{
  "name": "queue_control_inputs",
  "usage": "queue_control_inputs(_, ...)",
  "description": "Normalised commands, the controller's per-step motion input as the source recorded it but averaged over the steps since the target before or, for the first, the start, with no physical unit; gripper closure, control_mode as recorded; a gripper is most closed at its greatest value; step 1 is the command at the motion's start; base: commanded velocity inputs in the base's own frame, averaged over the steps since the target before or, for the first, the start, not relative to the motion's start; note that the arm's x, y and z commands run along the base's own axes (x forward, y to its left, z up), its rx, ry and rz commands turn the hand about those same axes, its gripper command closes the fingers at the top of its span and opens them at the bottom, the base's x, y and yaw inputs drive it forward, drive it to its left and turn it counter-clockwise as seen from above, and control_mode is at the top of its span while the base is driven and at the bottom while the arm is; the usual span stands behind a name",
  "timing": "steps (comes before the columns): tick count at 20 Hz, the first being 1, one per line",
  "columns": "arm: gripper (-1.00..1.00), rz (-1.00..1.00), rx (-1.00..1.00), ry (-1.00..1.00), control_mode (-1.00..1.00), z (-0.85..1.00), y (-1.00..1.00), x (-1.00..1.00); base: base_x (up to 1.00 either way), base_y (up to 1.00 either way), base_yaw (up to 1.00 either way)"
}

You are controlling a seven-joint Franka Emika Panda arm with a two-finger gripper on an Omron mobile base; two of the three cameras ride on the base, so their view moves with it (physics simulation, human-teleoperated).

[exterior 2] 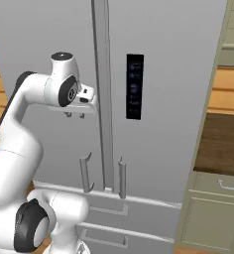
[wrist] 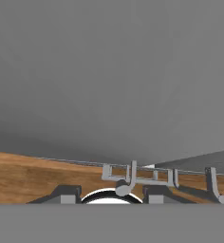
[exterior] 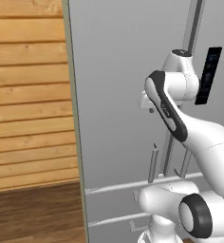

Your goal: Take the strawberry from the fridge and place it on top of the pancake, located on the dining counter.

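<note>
The fridge (exterior 2: 178, 74) fills the scene, a tall light-grey cabinet with both doors shut, so the strawberry is hidden. Two bar handles (exterior 2: 122, 177) hang at the door seam above the lower drawers (exterior 2: 109, 211). My gripper (exterior 2: 75, 116) hovers close to the left door, above the left handle (exterior 2: 85, 173), fingers pointing down, open and holding nothing. In the hand view the gripper (wrist: 111, 193) looks down the grey door face (wrist: 112, 71) at the handles (wrist: 133, 178). From the left base, the fridge (exterior: 118, 71) stands behind my arm. The pancake and dining counter are out of view.
A dark control panel (exterior 2: 134, 87) sits on the right door. A wood-plank wall (exterior: 28, 95) and wooden floor (exterior: 33, 213) lie left of the fridge. To its right stands a pale grey-green cabinet (exterior 2: 218, 213) with a drawer and a dark-brown top (exterior 2: 223, 144).
</note>
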Motion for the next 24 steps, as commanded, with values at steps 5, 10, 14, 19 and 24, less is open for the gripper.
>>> queue_control_inputs(5, -1.0, 0.0, 0.0, 0.0, 1.0, 0.0, 0.0, -0.01, -0.37, -0.03, -0.03)
queue_control_inputs(10, -1.0, 0.0, 0.0, 0.0, 1.0, 0.0, 0.0, 0.0, -0.7, -0.16, -0.01)
queue_control_inputs(14, -1.0, 0.0, 0.0, 0.0, 1.0, 0.0, 0.0, 0.0, -0.39, -0.31, -0.01)
queue_control_inputs(19, -1.0, 0.0, 0.0, 0.0, 1.0, 0.0, 0.0, 0.0, 0.0, -0.57, 0.0)
queue_control_inputs(24, -1.0, 0.0, 0.0, 0.0, 1.0, 0.0, 0.0, 0.0, -0.01, -0.49, -0.04)
